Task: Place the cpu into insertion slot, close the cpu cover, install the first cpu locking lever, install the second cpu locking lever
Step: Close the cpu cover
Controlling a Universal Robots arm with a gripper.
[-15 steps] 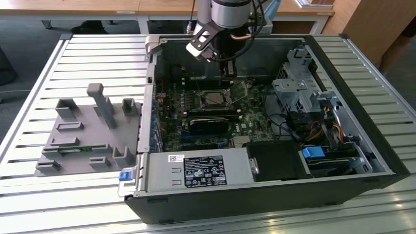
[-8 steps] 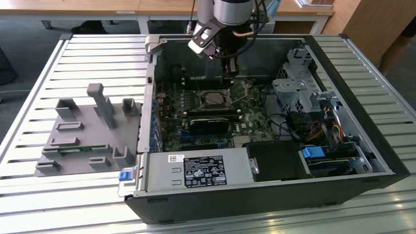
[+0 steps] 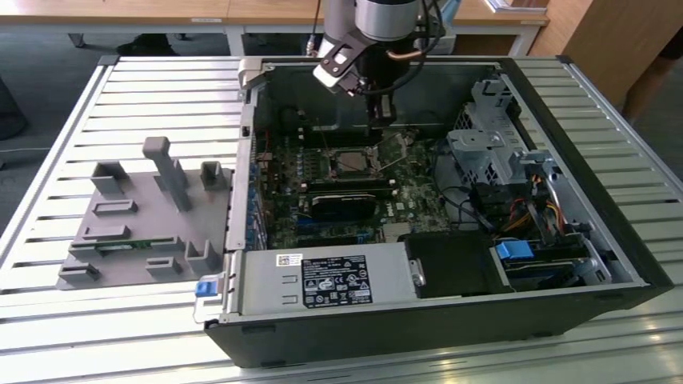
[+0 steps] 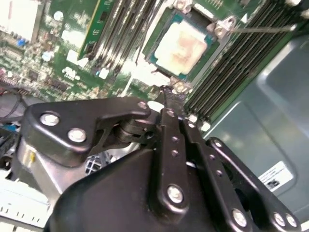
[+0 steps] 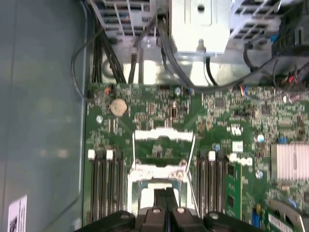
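The cpu (image 4: 181, 46) lies flat in the insertion slot (image 4: 158, 59), its pale metal face bare and turned up, on the green motherboard (image 3: 280, 210) in the half of the open computer case (image 3: 427, 320) nearer the table's far edge. In the first wrist view the cpu cover (image 5: 164, 134) looks swung open, a silver frame just beyond the slot, and thin locking levers (image 5: 193, 150) stand free at either side of it. One lever rod (image 4: 260, 29) runs off from the slot's corner in the second wrist view. The gripper (image 4: 166, 94) hovers just off the slot's edge, close above the board. Its fingers (image 4: 171, 145) are pressed together with nothing visible between them. In the exterior view the arm (image 3: 373, 20) drops from above the table's far edge, wrist pointing straight down into the case. The case lies on its side on the slatted table (image 3: 64, 120), and a grey fixture tray (image 3: 139, 232) sits beside it toward the exterior view's left.
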